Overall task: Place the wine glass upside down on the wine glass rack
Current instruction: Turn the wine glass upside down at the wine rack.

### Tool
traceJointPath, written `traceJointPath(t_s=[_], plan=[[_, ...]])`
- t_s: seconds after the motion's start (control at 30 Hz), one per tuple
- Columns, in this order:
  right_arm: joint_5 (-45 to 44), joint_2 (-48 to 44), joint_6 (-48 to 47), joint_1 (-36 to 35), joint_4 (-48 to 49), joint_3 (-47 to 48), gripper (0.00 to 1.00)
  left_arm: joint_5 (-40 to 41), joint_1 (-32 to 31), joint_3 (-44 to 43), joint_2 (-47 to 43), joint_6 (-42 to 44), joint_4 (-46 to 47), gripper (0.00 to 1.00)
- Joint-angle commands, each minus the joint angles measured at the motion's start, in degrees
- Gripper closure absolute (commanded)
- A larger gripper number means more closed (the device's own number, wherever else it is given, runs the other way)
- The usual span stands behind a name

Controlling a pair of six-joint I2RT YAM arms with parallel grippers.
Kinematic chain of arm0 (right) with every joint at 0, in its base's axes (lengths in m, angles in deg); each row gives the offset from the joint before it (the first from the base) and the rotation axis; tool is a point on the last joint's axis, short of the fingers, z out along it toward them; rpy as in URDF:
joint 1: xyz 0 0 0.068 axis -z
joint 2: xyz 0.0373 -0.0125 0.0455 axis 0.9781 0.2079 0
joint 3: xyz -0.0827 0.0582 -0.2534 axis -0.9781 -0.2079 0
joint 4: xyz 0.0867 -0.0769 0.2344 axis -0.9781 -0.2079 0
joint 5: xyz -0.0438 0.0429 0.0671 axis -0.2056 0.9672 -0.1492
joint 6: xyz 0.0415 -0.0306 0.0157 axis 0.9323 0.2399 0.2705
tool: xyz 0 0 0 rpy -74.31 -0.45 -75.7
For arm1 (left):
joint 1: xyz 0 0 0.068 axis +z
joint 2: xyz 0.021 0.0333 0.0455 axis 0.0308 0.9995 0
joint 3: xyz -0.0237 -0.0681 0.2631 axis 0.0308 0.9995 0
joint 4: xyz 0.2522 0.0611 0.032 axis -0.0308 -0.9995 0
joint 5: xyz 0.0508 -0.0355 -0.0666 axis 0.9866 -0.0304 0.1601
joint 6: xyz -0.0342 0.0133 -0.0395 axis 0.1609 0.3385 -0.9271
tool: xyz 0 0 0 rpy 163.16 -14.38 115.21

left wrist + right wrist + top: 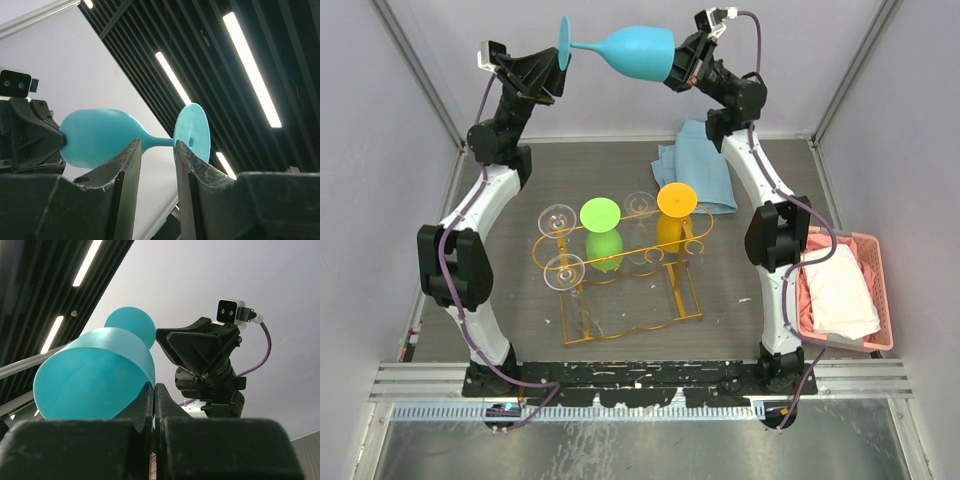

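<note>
Top external: the wine glass [635,50] is being held sideways above the worktop's [570,180] far edge, clamped by the right gripper [154,387], left gripper [157,145] jaws apart at its foot, wine glass rack [650,262] not yet reached.

Top view: bright, even overhead light; faint soft shadows beneath the wine glass rack [620,262] on the counter [520,185]. Left wrist view: ceiling strip lights [250,67] glare toward 1 o'clock; left claw [157,150] fingers [122,182] dark and soft; wine glass [100,137] sharp.

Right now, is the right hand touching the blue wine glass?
Touching. Right wrist view: bowl rim of the blue wine glass meets the shut right hand, no gap.
</note>
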Motion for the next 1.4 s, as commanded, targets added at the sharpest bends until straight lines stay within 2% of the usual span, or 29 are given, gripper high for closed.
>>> traceJointPath(t_s=[0.0,0.33,0.63,0.83,0.93,1.1,1.2,1.37], plan=[[-1.82,0.19,0.88,-0.87,3.07,2.94,0.99,2.1,-0.96,0.59,-3.59,-18.9,4.51,0.66],[-1.98,0.43,0.71,-1.36,2.69,3.18,0.99,5.2,-1.47,2.24,-5.17,-20.57,7.15,0.66],[-3.01,0.41,-0.12,-1.29,2.4,2.82,0.99,4.82,-1.53,3.23,-6.76,-20.66,6.82,0.79],[-3.32,0.46,0.14,-1.28,2.92,2.13,0.99,3.8,-1.73,3.26,-7.05,-20.66,6.1,0.98],[-3.49,0.25,0.27,-1.28,3.34,1.49,0.99,3.96,-1.74,3.35,-7.11,-20.75,6.07,1.0],[-3.5,-0.02,0.58,-1.2,4.33,1.05,0.77,4.51,-1.76,2.41,-6.87,-20.49,6.33,1.0],[-3.69,-0.41,0.82,-0.98,4.57,0.28,0.6,5.04,-1.72,1.55,-6.69,-20.35,6.41,1.0],[-3.51,-1.27,0.97,-0.13,5.31,-0.92,0.52,6.36,-1.69,0.43,-6.12,-20.23,6.66,1.0]])
